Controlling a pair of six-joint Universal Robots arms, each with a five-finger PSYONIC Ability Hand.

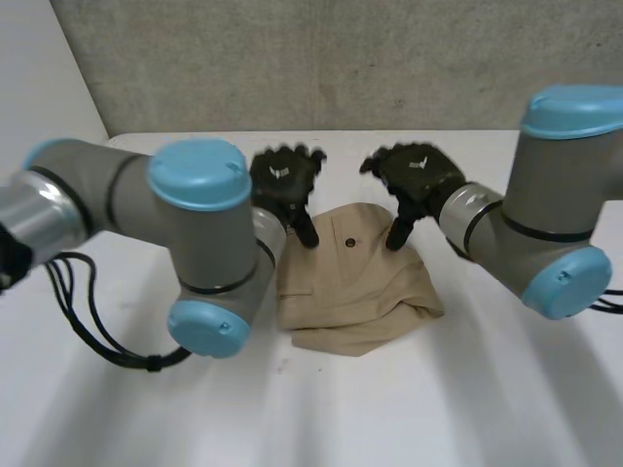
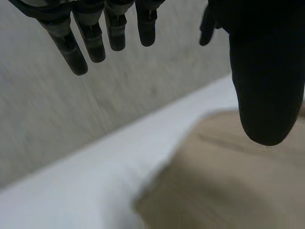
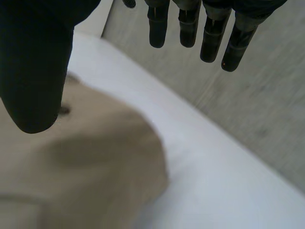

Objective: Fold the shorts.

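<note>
The tan shorts (image 1: 355, 282) lie folded into a compact bundle in the middle of the white table (image 1: 487, 389), a dark button showing on the upper layer. My left hand (image 1: 282, 180) hovers over the bundle's far left corner, fingers straight and spread, thumb pointing down toward the cloth. My right hand (image 1: 417, 175) hangs over the far right corner in the same way. In the left wrist view the fingers (image 2: 95, 33) are straight and apart from the thumb, with the shorts (image 2: 228, 181) below. In the right wrist view the fingers (image 3: 190, 26) stand straight above the shorts (image 3: 81, 162), holding nothing.
A grey wall (image 1: 341, 58) rises just behind the table's far edge (image 1: 341, 133). Both grey arms with light-blue caps reach in from the sides, the left arm's elbow (image 1: 204, 263) beside the bundle's left edge. White tabletop lies in front of the shorts.
</note>
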